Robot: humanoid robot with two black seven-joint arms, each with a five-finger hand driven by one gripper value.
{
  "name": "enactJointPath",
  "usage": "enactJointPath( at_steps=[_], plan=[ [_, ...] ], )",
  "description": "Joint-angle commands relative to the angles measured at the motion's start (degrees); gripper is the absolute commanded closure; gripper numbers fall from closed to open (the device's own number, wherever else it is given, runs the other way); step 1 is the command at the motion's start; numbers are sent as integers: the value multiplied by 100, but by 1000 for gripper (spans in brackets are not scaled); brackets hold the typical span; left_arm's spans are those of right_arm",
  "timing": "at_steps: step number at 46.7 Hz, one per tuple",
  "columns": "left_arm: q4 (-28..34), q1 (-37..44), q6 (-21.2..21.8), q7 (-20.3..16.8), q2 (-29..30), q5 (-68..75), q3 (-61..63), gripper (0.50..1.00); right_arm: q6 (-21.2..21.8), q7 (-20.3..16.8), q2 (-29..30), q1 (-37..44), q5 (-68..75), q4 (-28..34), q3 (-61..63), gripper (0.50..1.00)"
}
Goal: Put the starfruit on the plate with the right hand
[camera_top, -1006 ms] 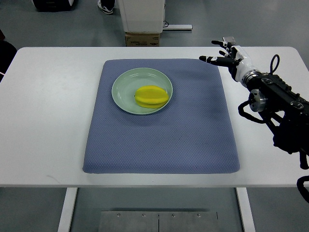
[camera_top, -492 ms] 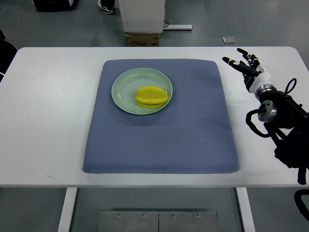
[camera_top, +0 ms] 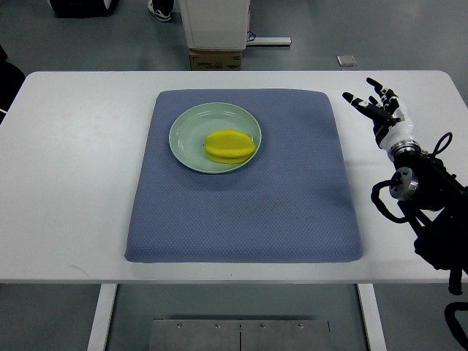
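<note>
The yellow starfruit [camera_top: 230,145] lies on the pale green plate [camera_top: 187,129], a little right of the plate's centre. The plate sits on the upper middle of the blue-grey mat [camera_top: 241,212]. My right hand [camera_top: 379,107] hovers over the bare white table to the right of the mat, far from the plate, with its fingers spread and nothing in them. Its black arm runs down the right edge of the picture. The left arm does not show.
The white table [camera_top: 73,183] extends well beyond the mat on both sides. Behind its far edge stand a cardboard box [camera_top: 216,58] and a white cabinet base. A person's shoe [camera_top: 159,10] shows on the floor at the top.
My right hand has drawn back to the right and toward me, away from the mat's top right corner, staying open. The starfruit and plate have not moved.
</note>
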Motion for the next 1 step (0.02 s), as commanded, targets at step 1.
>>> enactJointPath(
  at_steps=[1],
  plan=[
    [-1, 0, -1, 2, 0, 3, -5, 500, 0, 12, -1, 0, 0, 54, 0, 500]
  ],
)
